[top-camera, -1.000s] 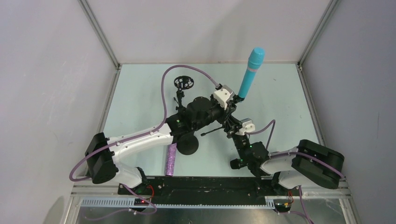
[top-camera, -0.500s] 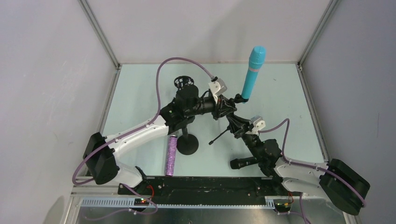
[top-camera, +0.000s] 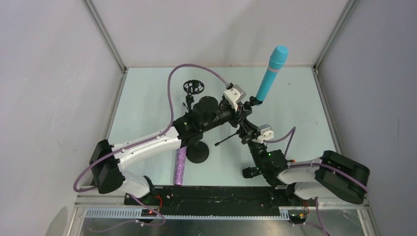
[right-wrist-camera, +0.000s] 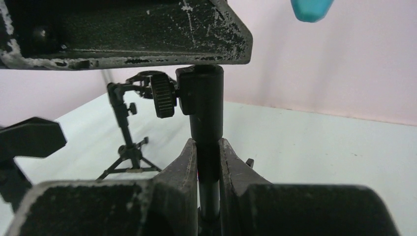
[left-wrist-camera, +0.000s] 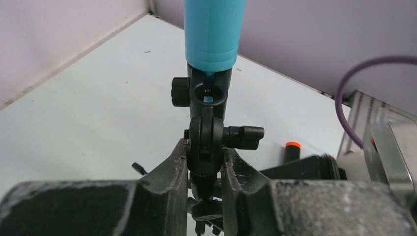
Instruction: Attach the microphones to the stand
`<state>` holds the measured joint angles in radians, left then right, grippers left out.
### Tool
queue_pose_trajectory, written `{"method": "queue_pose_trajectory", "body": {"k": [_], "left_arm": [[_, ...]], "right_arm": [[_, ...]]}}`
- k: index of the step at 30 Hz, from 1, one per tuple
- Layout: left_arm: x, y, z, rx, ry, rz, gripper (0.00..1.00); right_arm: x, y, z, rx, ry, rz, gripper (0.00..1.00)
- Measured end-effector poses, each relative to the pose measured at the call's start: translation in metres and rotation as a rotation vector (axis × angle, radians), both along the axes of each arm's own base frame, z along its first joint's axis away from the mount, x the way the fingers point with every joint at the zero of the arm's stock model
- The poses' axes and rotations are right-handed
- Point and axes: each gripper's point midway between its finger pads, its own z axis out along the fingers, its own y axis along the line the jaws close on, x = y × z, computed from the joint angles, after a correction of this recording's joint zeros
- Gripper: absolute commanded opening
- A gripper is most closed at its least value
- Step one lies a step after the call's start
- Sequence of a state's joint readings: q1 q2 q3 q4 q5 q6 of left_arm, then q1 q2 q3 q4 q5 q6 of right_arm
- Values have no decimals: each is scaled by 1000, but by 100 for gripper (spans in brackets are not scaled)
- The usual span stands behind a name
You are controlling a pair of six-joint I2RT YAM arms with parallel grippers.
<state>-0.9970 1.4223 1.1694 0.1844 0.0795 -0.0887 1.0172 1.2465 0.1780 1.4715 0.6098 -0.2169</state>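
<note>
While the stand (right-wrist-camera: 206, 113) rises from the tabletop (top-camera: 147, 108) with both grippers clamped on it, the right gripper (right-wrist-camera: 208, 152) on the pole and the left gripper (left-wrist-camera: 204, 167) on the joint (left-wrist-camera: 206, 137) above, the cyan mic (top-camera: 271, 73) sits in the clip (left-wrist-camera: 209, 93) straight ahead of the left gripper, its long axis tilting up and away. The purple mic (top-camera: 180, 167) lies flat, lengthwise near-to-far, beside the left arm (top-camera: 142, 147), judged the nearer. Only the left wrist view shows the black mic (left-wrist-camera: 292, 150) clearly, by its orange ring.

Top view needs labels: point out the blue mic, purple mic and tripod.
blue mic (top-camera: 269, 77), top view, barrel middle.
purple mic (top-camera: 180, 169), top view, barrel middle.
tripod (top-camera: 193, 87), top view, ring head.
</note>
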Motion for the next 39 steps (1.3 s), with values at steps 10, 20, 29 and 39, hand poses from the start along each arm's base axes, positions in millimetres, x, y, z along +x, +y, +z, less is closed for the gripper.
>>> {"method": "queue_pose_trajectory", "body": {"k": [10,20,29,39], "left_arm": [[19,8,-15,53,54,192,0],[-2,-5,-1,43,-25,-26,0],[-24,3,27,-41,-57,-307,0],[-17,2,30,-93,-44,-248,0]], "right_arm": [[11,1,-15,-100,36,-174,0],[-2,-11,4,-50,-19,-41,0],[-17,-3,25,-7,-80,172,0],[-15,2,25,40,-68,139,0]]}}
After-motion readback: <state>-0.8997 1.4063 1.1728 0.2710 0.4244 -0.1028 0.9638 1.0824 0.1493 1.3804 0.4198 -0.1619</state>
